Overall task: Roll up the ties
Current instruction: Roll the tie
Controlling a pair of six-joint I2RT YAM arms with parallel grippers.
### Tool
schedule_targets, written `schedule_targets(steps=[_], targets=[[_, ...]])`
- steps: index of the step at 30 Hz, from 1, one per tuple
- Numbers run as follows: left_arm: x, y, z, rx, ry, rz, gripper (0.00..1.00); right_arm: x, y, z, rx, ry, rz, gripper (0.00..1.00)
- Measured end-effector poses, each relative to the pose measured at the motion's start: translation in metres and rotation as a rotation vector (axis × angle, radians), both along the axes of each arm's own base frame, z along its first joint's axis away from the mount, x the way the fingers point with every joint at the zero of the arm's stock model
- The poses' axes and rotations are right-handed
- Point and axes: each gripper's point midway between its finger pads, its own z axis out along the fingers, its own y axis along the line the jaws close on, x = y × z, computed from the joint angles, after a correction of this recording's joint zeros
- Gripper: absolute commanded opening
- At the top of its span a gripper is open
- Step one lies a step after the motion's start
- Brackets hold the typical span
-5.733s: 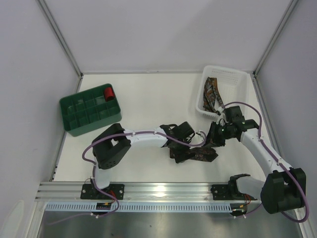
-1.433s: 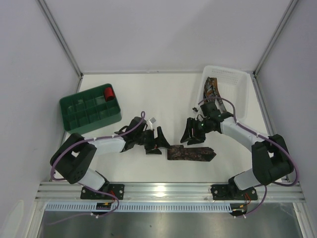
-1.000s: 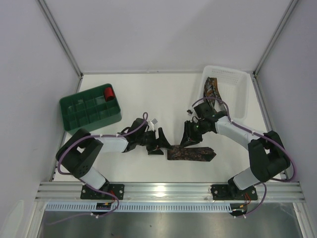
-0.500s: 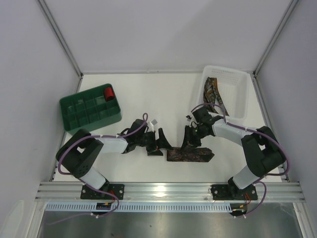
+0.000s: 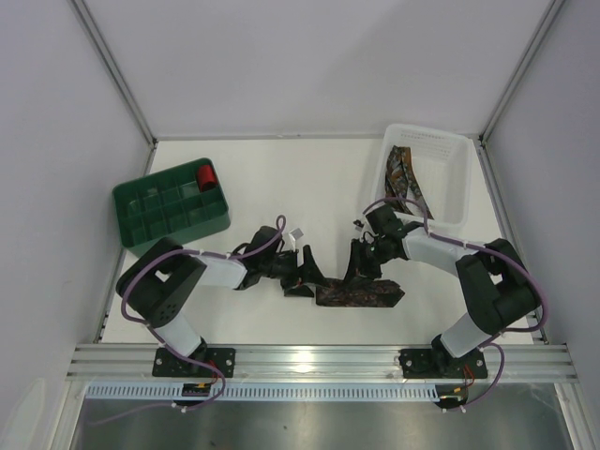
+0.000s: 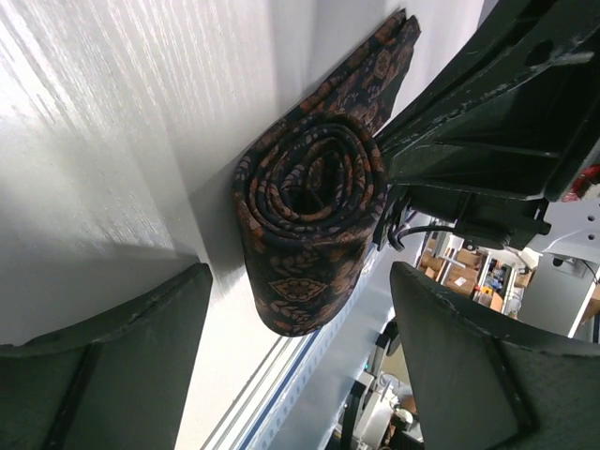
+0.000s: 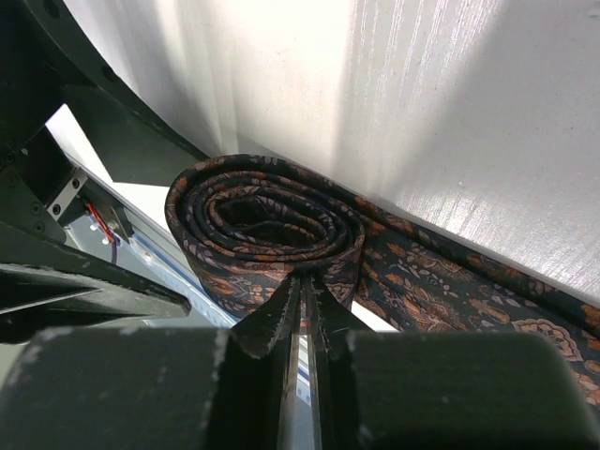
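Note:
One tie [image 5: 370, 294] lies near the table's front, dark with an orange-brown pattern. Its left end is wound into a roll [image 6: 309, 202], and the flat tail [image 7: 450, 281] runs off to the right. My left gripper [image 5: 307, 277] faces the roll's open end. It is open, with a finger [image 6: 112, 356] on each side, and does not touch the cloth. My right gripper [image 7: 305, 286] comes in from the far side and is shut, its tips pinching the roll's outer layer [image 7: 267, 225] where the tail leaves it. A second tie [image 5: 404, 176] lies loose in the white basket [image 5: 450, 141].
A green divided crate [image 5: 178, 242] stands at the left with a small red roll [image 5: 205, 174] in a back cell. The white basket is at the back right, just behind my right arm. The metal rail runs along the table's front edge.
My right gripper has come down against the roll and closed on its outer layer. My left gripper has edged a little to the left and stays open. The tie is about as long as before and rolled.

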Motion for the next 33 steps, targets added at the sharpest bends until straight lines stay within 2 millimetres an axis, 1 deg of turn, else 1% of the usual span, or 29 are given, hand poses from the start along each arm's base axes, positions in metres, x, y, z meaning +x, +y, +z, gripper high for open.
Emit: schedule_targets(steps=[5, 11, 15, 26, 33], targets=[[-0.002, -0.005, 0.004, 0.023, 0.02, -0.022, 0.79, -0.001, 0.0, -0.001, 0.001, 0.005, -0.002, 0.11], [0.005, -0.02, 0.023, 0.034, 0.005, -0.057, 0.79, -0.009, -0.004, -0.004, -0.004, 0.021, -0.003, 0.11], [0.006, -0.029, 0.033, 0.032, -0.002, -0.077, 0.79, -0.015, -0.007, -0.005, -0.009, 0.028, -0.01, 0.11], [-0.009, -0.048, 0.048, 0.018, -0.002, -0.143, 0.78, -0.028, -0.014, -0.009, -0.018, 0.059, -0.039, 0.12], [-0.019, -0.059, 0.051, 0.008, 0.005, -0.189, 0.78, -0.036, -0.027, -0.008, -0.022, 0.062, -0.079, 0.14]])
